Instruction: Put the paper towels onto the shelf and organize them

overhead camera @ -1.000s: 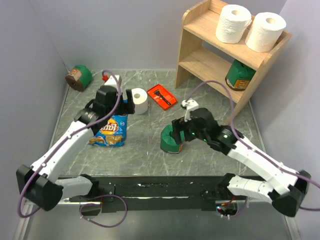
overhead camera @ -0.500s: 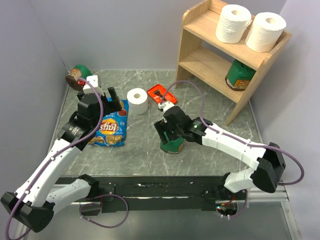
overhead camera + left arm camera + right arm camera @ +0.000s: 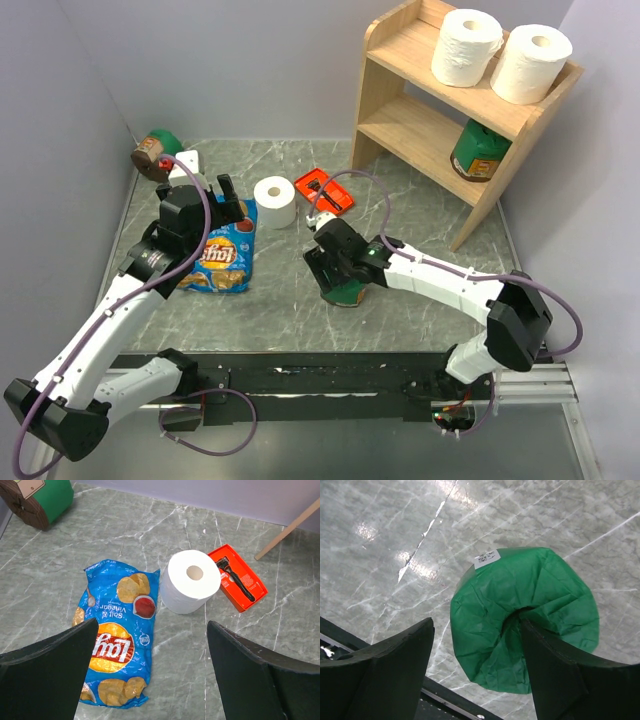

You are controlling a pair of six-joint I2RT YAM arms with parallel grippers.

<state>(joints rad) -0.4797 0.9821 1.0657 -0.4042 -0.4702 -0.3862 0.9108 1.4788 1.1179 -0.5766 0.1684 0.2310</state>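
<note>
Two white paper towels point(image 3: 466, 47) point(image 3: 531, 63) stand on the top board of the wooden shelf point(image 3: 410, 125) at the back right. The third paper towel point(image 3: 275, 202) stands upright on the table; it also shows in the left wrist view point(image 3: 190, 580). My left gripper point(image 3: 226, 196) point(image 3: 152, 625) is open and empty, left of that roll and above the table, not touching it. My right gripper point(image 3: 330, 272) point(image 3: 476, 625) is open, low over a green-wrapped paper roll, one finger at its centre dimple and the other outside its rim.
A blue chips bag point(image 3: 222, 260) point(image 3: 117, 630) lies flat under my left gripper. An orange box point(image 3: 323, 190) point(image 3: 237, 577) lies right of the table roll. One green-wrapped paper roll lies at the back left, another point(image 3: 478, 150) stands on the lower shelf.
My left gripper has drawn back to the left, away from the table roll. My right gripper has moved left and settled over the green-wrapped paper roll.
</note>
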